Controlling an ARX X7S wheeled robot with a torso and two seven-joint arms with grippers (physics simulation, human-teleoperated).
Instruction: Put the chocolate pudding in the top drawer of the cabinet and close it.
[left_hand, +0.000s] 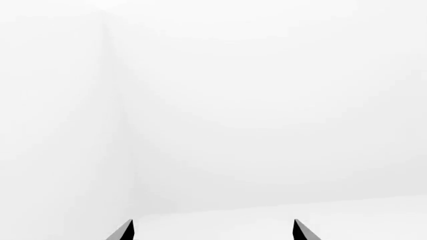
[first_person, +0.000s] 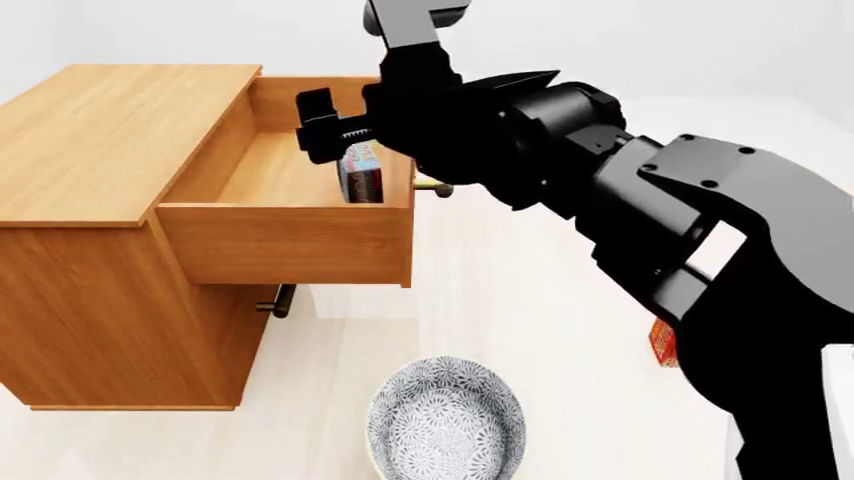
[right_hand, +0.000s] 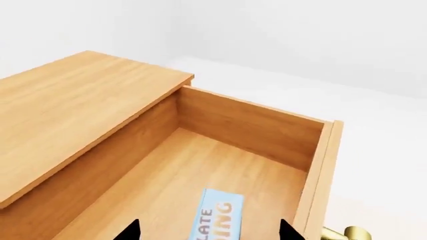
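The cabinet (first_person: 120, 130) stands at the left of the head view with its top drawer (first_person: 287, 245) pulled out. The chocolate pudding (first_person: 362, 173) stands on edge inside the drawer, near the handle end. My right gripper (first_person: 340, 135) hangs just above it. In the right wrist view the box's blue edge (right_hand: 215, 217) lies between the tips of the right gripper (right_hand: 210, 231), which is open with a gap on both sides. The drawer's wooden wall (right_hand: 247, 125) and the cabinet top (right_hand: 80, 110) fill that view. My left gripper (left_hand: 213, 230) is open, facing a bare white wall.
A patterned bowl (first_person: 445, 420) sits on the floor in front of the cabinet. A red-orange box (first_person: 662, 343) lies to the right, partly behind my arm. A lower drawer's brass handle (first_person: 276, 300) sticks out under the open drawer; the top drawer's handle (right_hand: 343, 233) shows too.
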